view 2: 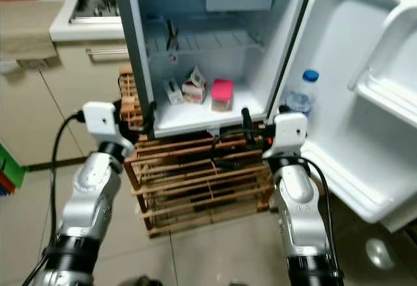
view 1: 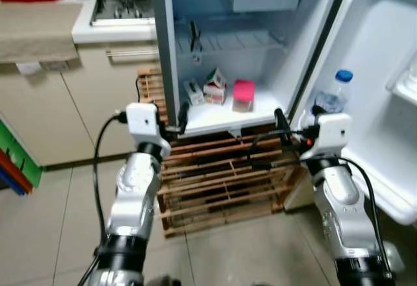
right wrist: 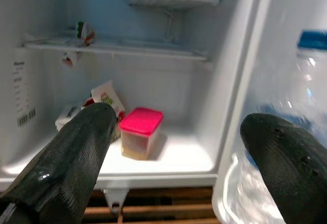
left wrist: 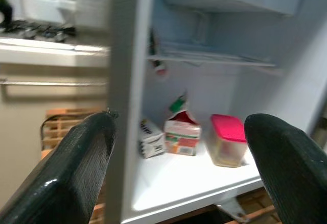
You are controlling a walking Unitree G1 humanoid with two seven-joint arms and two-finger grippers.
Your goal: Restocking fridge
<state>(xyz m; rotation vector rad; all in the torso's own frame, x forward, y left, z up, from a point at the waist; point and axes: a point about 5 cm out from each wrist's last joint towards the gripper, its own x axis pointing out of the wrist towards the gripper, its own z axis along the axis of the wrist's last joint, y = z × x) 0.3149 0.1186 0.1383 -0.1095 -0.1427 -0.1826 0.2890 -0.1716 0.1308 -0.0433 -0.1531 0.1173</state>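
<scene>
Open fridge (view 1: 260,51), both tools raised before it.
Left tool (left wrist: 179,168) and right tool (right wrist: 173,163) spread wide, empty; pink-lidded box (view 1: 243,95) mid-frame on the shelf, beside blurred cartons (view 1: 215,86); bottle (view 1: 333,94) half-hidden in the door.

Fridge shelf (view 1: 260,113) holds cartons (view 1: 215,87) and pink-lidded tub (view 1: 243,95).

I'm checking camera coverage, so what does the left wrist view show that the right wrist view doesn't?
Left wrist view alone: the stove top on the counter, the cabinet handle below it, and the wooden crate beside the fridge wall.

Right wrist view alone: the blue-capped water bottle in the door shelf.

Both: the pink-lidded container, the small carton, the wire shelf, and each arm's own open claw framing the picture.
</scene>
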